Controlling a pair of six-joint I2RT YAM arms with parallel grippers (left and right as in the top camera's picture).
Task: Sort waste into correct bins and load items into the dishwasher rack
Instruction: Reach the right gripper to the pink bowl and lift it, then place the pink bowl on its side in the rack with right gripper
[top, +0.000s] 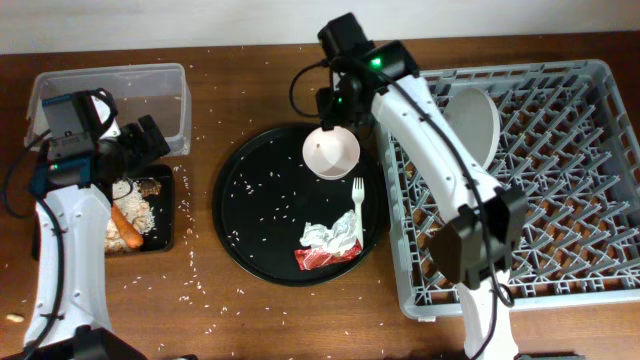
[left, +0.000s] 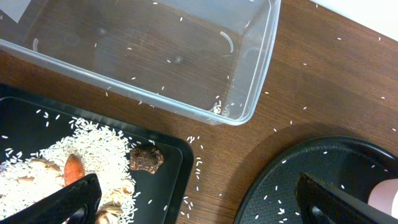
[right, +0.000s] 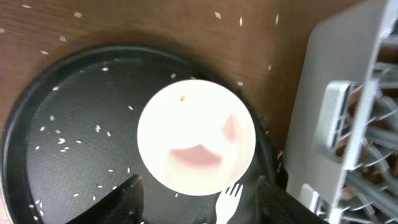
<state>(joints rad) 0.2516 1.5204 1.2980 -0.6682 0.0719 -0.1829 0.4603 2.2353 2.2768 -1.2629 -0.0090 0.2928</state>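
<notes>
**Bowl next for the rack**

The white bowl (right: 196, 146) sits upright on the round black tray (top: 245, 215), just beside the dishwasher rack (top: 560, 200). The right fingers (right: 127, 202) are about half open above it, empty — the bowl's pick-up is judged the step in hand. A descent and a closing on its rim are called for. The left fingers (left: 68, 202), spread and also empty, hang near the shallow black tray (left: 161, 180).

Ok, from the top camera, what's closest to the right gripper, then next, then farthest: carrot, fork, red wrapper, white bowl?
1. white bowl, right at the right gripper, on the round black tray.
2. white fork, toward the tray's right side.
3. red wrapper, at the tray's near edge.
4. carrot, far left, in the shallow black tray.
</notes>
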